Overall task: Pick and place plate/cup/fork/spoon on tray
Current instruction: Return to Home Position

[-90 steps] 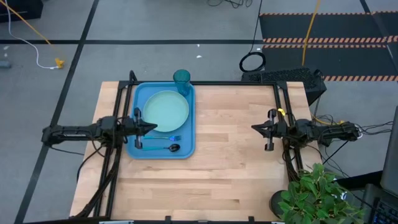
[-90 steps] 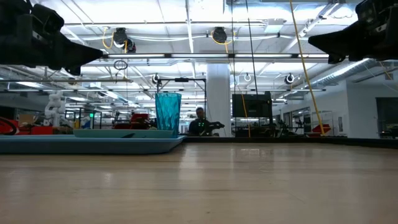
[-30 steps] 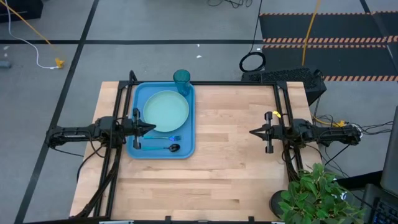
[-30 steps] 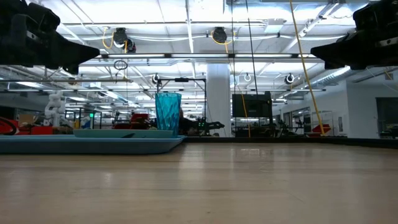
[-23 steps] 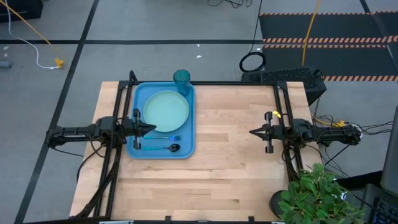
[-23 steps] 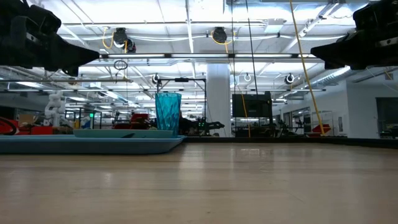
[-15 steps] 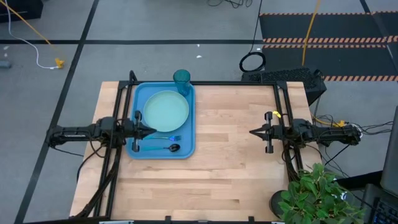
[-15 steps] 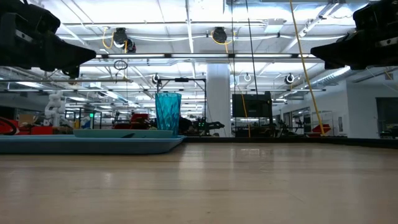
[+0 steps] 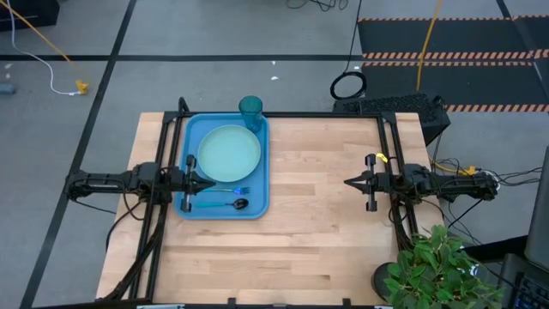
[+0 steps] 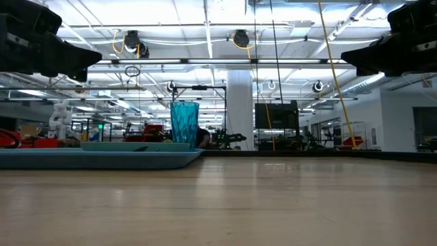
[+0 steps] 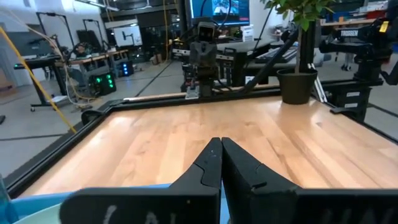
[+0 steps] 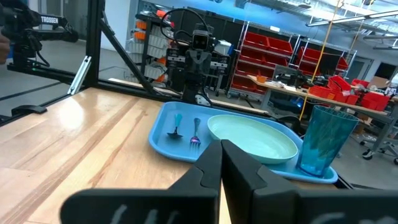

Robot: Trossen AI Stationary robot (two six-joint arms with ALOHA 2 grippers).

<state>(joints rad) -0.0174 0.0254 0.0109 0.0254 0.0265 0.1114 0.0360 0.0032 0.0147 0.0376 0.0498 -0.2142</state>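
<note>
The left tool (image 9: pixel 204 183) hangs clear above the left edge of the tray (image 9: pixel 190 129), its 2 fingers pressed together and holding nothing. The left wrist view shows the dark fingers (image 11: pixel 211 163) meeting in a closed wedge. The right tool (image 9: pixel 349 182) is also closed and empty. It hangs well apart, above bare wood on the right of the table (image 9: pixel 326 249), pointing toward the tray.

All 4 items lie on the blue tray at the table's left side:
- The plate (image 9: pixel 229 153) fills the tray's middle.
- The cup (image 9: pixel 250 110) stands upright at a far corner, just beside the plate.
- The fork (image 9: pixel 233 190) lies beside the plate's near edge.
- The spoon (image 9: pixel 225 205) lies alongside the fork, on the side away from the plate.

Nothing from the set remains on the bare table.

Judging by this, the placing work looks complete. Both arms are already drawn back and at rest — the left one above the tray's edge.

As for writing, a dark bar (image 12: pixel 53 20) in the room behind carries white capitals that appear to read "TROSSEN". A similar word shows in the left wrist view on dark equipment (image 11: pixel 346 20). Pale marks on each tool's own body are too blurred to read. A potted plant (image 9: pixel 433 266) sits at the table's near right corner.
</note>
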